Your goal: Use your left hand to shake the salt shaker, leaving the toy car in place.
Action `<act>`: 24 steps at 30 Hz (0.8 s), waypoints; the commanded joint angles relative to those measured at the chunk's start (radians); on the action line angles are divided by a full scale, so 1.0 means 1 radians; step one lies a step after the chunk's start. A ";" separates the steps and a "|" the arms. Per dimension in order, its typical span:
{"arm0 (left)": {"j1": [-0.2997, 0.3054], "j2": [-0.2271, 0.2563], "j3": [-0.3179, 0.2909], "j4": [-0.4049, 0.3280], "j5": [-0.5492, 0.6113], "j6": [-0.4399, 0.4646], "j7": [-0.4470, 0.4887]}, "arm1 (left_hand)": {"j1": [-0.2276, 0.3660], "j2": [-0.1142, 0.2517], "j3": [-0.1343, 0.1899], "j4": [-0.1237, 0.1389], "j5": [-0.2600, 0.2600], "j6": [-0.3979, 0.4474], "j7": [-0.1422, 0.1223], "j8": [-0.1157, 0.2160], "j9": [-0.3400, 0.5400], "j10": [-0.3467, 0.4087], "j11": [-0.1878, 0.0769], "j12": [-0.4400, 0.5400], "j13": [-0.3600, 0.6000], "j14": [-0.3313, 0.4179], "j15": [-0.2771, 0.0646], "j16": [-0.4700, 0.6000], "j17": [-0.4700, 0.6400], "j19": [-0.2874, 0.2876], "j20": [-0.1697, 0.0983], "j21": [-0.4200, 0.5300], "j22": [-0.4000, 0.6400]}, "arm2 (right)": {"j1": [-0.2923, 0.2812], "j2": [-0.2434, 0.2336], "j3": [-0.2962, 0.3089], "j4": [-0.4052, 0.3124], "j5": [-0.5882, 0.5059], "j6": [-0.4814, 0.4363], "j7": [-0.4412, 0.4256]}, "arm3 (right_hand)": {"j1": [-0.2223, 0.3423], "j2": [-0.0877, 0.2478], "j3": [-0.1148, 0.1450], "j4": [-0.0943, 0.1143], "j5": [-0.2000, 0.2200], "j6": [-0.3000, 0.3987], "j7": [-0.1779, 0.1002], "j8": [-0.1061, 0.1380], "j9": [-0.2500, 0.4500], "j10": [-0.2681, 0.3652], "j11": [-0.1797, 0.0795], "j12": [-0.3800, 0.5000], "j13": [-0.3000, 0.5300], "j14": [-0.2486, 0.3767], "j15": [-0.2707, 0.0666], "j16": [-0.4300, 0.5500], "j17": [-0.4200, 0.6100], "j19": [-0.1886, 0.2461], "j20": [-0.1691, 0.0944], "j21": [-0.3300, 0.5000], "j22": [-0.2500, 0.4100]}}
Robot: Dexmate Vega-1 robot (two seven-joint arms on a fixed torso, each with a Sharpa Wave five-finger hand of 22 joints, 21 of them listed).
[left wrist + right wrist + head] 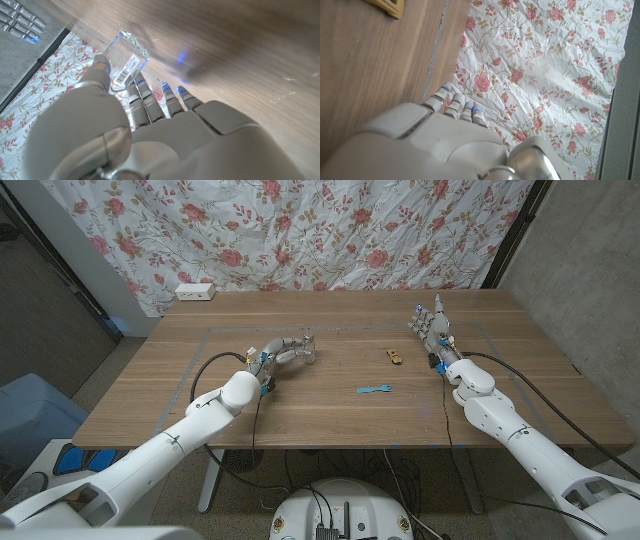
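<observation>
The salt shaker (pixel 308 346) is a small clear glass jar on the left half of the wooden table (pixel 330 415), a little beyond the middle, inside a faint outline drawn on the tabletop. The left hand (pixel 282 352) grasps it, fingers wrapped around the glass. In the left wrist view the salt shaker (pixel 126 61) is tilted, with a white barcode label (pixel 128 69) on its side, pinched between the thumb and the other fingers (pixel 141 89) of the left hand (pixel 150 135); whether its base touches the wood cannot be told.

The toy car (pixel 395 357), small and yellowish, sits to the right of the shaker, well apart from it, near the table's middle. A small blue object (pixel 374 390) lies nearer the front edge, apart from both.

The right hand (pixel 432 327) stands over the right side of the table with its fingers apart and pointing toward the far edge, grasping nothing. In the right wrist view the right hand (pixel 445 140) points at the flowered curtain (pixel 545 65).

A flowered curtain (pixel 300 230) hangs behind the table, and a white power strip (pixel 195 292) lies at the far left corner.
</observation>
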 commanded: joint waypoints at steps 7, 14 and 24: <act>0.014 0.005 0.008 0.005 0.011 0.003 0.002 | -0.011 0.001 0.000 -0.004 0.001 -0.001 -0.005 -0.003 0.001 -0.005 0.000 0.005 0.000 -0.002 -0.060 0.003 -0.001 -0.007 0.001 0.006 0.003 | 0.000 0.000 0.000 0.000 0.000 0.000 0.000 | -0.003 0.097 -0.001 0.006 0.007 -0.001 0.009 0.006 0.004 -0.006 -0.001 0.007 0.004 -0.005 -0.035 0.004 0.005 0.007 0.002 0.006 0.005; 0.023 0.012 0.008 0.004 0.018 0.002 0.005 | -0.012 0.001 0.000 -0.004 0.001 -0.001 -0.004 -0.003 0.001 -0.006 -0.001 0.005 0.000 -0.004 -0.059 0.004 -0.001 -0.009 -0.001 0.006 0.003 | 0.000 0.000 0.000 -0.001 0.000 0.000 0.000 | -0.003 0.097 -0.001 0.006 0.007 -0.001 0.009 0.006 0.004 -0.005 -0.001 0.007 0.004 -0.007 -0.035 0.004 0.005 0.007 0.001 0.006 0.005; 0.031 0.017 -0.002 0.005 0.011 -0.008 0.007 | -0.013 0.003 0.002 -0.004 0.001 -0.003 -0.007 -0.004 0.001 -0.008 -0.001 0.006 0.000 -0.005 -0.058 0.004 -0.001 -0.010 0.000 0.006 0.003 | 0.000 0.000 0.000 0.000 0.000 0.000 0.000 | -0.003 0.097 -0.001 0.006 0.007 -0.001 0.009 0.006 0.004 -0.005 -0.001 0.007 0.004 -0.005 -0.035 0.004 0.005 0.007 0.002 0.006 0.005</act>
